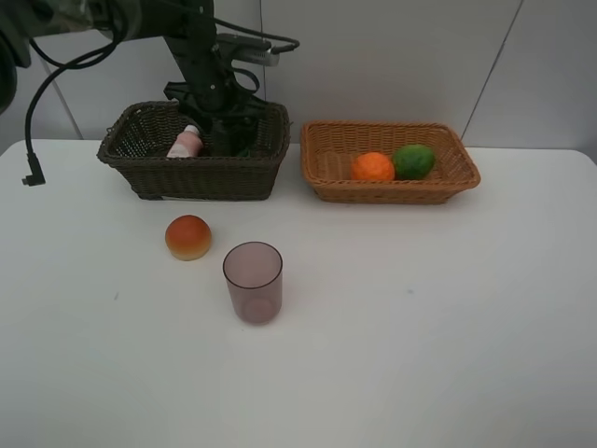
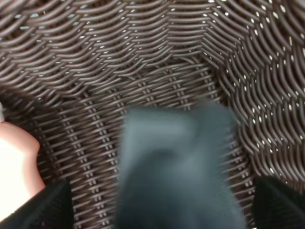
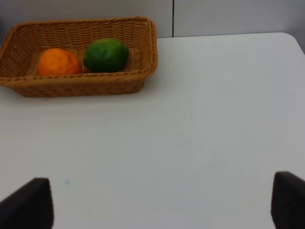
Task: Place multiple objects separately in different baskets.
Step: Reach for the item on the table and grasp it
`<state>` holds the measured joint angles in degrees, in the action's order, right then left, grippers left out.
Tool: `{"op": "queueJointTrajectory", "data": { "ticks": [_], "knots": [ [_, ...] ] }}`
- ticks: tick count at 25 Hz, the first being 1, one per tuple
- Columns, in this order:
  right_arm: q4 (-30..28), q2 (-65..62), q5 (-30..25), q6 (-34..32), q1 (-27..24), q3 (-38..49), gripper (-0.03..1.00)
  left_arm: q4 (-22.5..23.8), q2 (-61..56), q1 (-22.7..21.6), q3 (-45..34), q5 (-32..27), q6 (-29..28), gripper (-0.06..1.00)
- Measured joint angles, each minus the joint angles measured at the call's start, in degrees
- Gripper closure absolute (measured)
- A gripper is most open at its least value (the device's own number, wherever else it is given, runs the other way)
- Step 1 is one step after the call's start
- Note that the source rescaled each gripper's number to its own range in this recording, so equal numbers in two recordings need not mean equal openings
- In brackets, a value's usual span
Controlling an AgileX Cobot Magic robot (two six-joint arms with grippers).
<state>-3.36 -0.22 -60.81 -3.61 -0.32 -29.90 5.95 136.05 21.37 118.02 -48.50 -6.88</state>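
Observation:
My left gripper (image 1: 227,138) reaches down into the deep dark brown basket (image 1: 140,173). In the left wrist view its jaws (image 2: 162,207) stand open, with the blurred dark green bottle (image 2: 176,162) between them and a gap on each side. The pink bottle (image 1: 186,143) leans inside the same basket and also shows in the left wrist view (image 2: 14,171). The mandarin (image 1: 373,166) and the lime (image 1: 413,161) lie in the light tan basket (image 1: 392,193). The peach-like fruit (image 1: 188,236) and the purple-tinted cup (image 1: 252,282) stand on the table. My right gripper (image 3: 162,205) is open and empty over bare table.
A black cable with a plug (image 1: 34,177) hangs at the far left over the white table (image 1: 448,317). A grey wall stands behind the baskets. The tan basket also shows in the right wrist view (image 3: 76,86).

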Motion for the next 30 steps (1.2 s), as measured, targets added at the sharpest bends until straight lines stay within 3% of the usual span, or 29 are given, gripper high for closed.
{"op": "queueJointTrajectory", "data": {
  "ticks": [7, 10, 14, 23, 30],
  "knots": [
    [0.0, 0.0, 0.0, 0.0, 0.0, 0.0, 0.0, -0.1, -6.0, 0.4, 0.0, -5.3, 0.4, -0.03],
    [0.0, 0.0, 0.0, 0.0, 0.0, 0.0, 0.0, -0.1, -10.2, 1.8, 0.1, -10.7, 1.7, -0.03],
    [0.0, 0.0, 0.0, 0.0, 0.0, 0.0, 0.0, -0.1, -14.7, 4.6, -1.4, -12.8, 2.8, -0.03],
    [0.0, 0.0, 0.0, 0.0, 0.0, 0.0, 0.0, -0.1, -22.0, 11.6, -17.2, -13.0, 3.5, -0.03],
    [0.0, 0.0, 0.0, 0.0, 0.0, 0.0, 0.0, -0.2, -25.0, 14.4, -28.7, -11.3, -0.8, -0.03]
  ]
}}
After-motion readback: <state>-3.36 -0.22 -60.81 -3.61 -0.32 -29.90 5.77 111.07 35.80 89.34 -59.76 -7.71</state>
